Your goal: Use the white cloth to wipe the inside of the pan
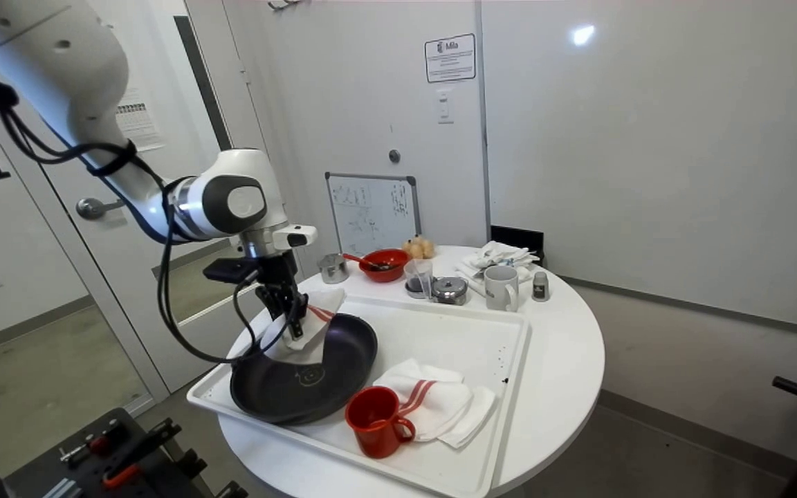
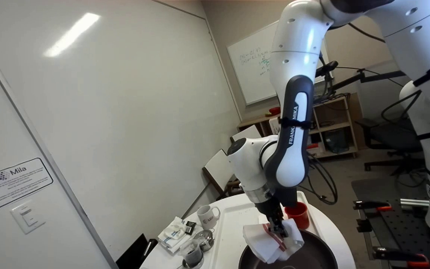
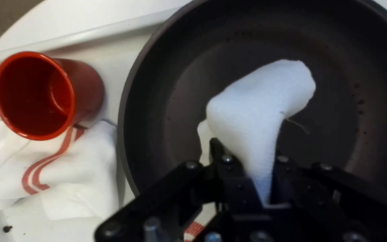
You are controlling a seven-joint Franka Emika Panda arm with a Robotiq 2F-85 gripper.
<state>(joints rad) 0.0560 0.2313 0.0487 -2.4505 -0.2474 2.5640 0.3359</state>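
A: Gripper point(image 3: 252, 168) state?
B: Clamped on the white cloth point(image 3: 257, 107). Pinched between the fingers, loose end poking out past the tips.
A: And the pan point(image 3: 183, 84)?
B: Directly below the gripper. Wrist view: tips sit within the rim's outline, most of the visible floor lies ahead of them. Both exterior views agree.
A: Cloth's long axis?
B: Forward from the fingers, then it bends right in the wrist view. Striped flap hangs behind and left of the tips.
A: Touching the pan floor?
B: Can't tell from these angles.
A: So what does the next move turn on?
B: Pan being straight under the gripper, I'd say. Reads as about to start; no need to travel, just lower the cloth and sweep. Dark specks point(image 3: 360, 102) sit ahead and right of the gripper, so I'd go that way.
A: Watch-outs?
B: Red mug point(image 3: 83, 79) is left of the gripper, just outside the rim, other cloth point(image 3: 76, 168) by it, both on the tray point(image 1: 440, 332). Wide left swing could clip the mug. Pushing hard might skate the pan.
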